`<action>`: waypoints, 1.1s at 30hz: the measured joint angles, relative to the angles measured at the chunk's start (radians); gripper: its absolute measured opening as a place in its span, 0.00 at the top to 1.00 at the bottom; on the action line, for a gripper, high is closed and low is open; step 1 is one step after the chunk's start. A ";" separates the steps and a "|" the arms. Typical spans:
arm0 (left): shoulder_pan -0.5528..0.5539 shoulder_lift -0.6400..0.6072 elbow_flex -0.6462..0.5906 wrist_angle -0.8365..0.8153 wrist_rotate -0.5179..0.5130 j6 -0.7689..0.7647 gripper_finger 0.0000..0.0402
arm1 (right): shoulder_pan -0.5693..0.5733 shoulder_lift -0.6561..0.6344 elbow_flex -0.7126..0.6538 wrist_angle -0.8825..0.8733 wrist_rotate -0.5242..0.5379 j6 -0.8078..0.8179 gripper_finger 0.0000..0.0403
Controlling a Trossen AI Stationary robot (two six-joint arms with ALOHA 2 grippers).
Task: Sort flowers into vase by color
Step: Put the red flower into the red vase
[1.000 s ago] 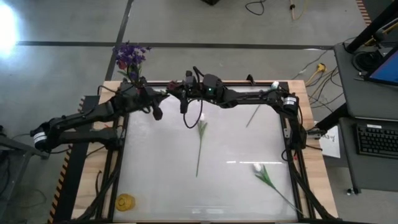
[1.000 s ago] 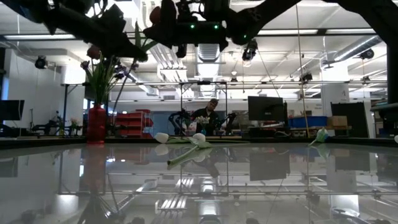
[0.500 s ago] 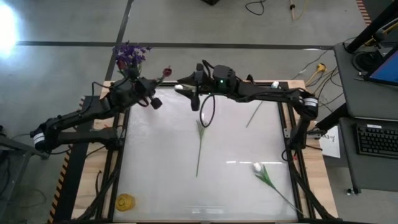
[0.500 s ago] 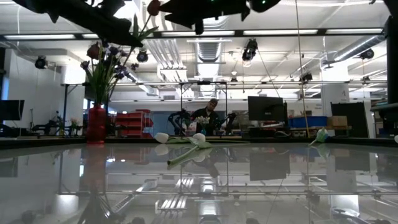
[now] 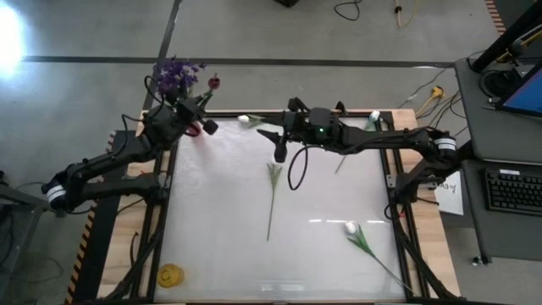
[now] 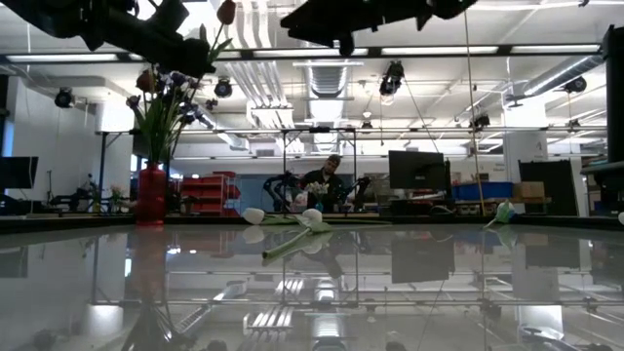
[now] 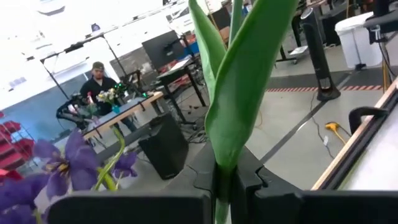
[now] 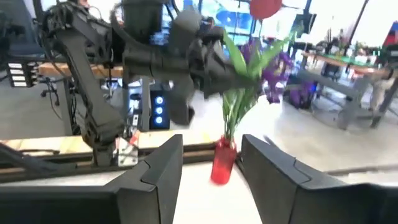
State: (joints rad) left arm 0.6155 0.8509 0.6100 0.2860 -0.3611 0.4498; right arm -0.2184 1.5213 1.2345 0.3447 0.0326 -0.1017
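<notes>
We see the left tool (image 5: 203,124) clamped on the red tulip's (image 5: 213,82) stem beside the red vase (image 6: 151,194) of purple blossoms (image 5: 174,74). The right tool (image 8: 210,163), fingers apart and empty, hangs over the table (image 5: 322,254). White tulips (image 5: 351,228) lie scattered there; a yellow object (image 5: 172,274) at one corner is hard to identify.

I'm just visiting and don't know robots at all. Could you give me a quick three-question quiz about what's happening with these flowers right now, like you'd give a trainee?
1. True or false: the left gripper is shut on the red tulip.
2. Where does the red vase stand: at the table's far left corner, its centre, or its near right corner?
3. How many white tulips lie on the table in the high view?

Key
1. True. The stem is pinched between its fingers, beside the purple flowers.
2. Far left corner.
3. Four: one by the right gripper, one in the centre, one at the far right, one near right.
</notes>
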 joint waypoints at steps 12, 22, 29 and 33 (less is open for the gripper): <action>0.000 -0.001 0.041 -0.106 -0.077 0.044 1.00 | -0.003 -0.033 -0.124 0.116 0.082 0.031 0.71; 0.003 -0.001 0.009 -0.068 -0.105 0.092 1.00 | -0.003 -0.034 -0.131 0.117 0.084 0.037 0.76; 0.003 0.000 0.009 -0.020 -0.101 0.081 1.00 | -0.003 -0.034 -0.131 0.117 0.084 0.039 0.79; 0.011 0.000 0.009 -0.020 -0.101 0.059 1.00 | -0.003 -0.034 -0.131 0.117 0.084 0.039 0.80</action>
State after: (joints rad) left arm 0.6264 0.8513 0.6186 0.2657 -0.4618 0.5085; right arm -0.2211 1.4876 1.1034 0.4618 0.1165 -0.0631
